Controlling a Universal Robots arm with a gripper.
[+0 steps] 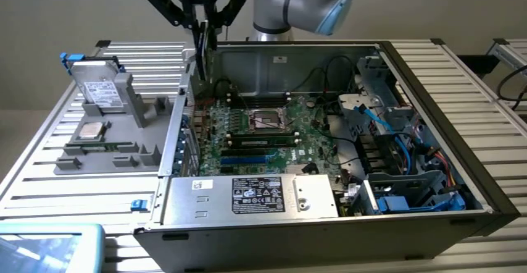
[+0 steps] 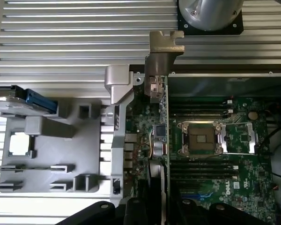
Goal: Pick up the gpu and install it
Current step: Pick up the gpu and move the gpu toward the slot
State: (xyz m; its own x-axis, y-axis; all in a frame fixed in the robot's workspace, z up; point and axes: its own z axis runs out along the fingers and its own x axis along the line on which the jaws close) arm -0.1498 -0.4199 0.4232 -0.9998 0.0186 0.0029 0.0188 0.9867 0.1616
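Grip secured on gpu (image 1: 201,50), jaws pinched narrow, upper centre of exterior view. Hanging edge-on over motherboard (image 1: 216,125); not yet seated.

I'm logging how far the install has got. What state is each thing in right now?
gripper: shut on the gpu.
gpu: held edge-on above the open case, not seated in a slot.
computer case: lying flat, side panel off, inside exposed.
hard drive: standing propped in the gray fixture, untouched.
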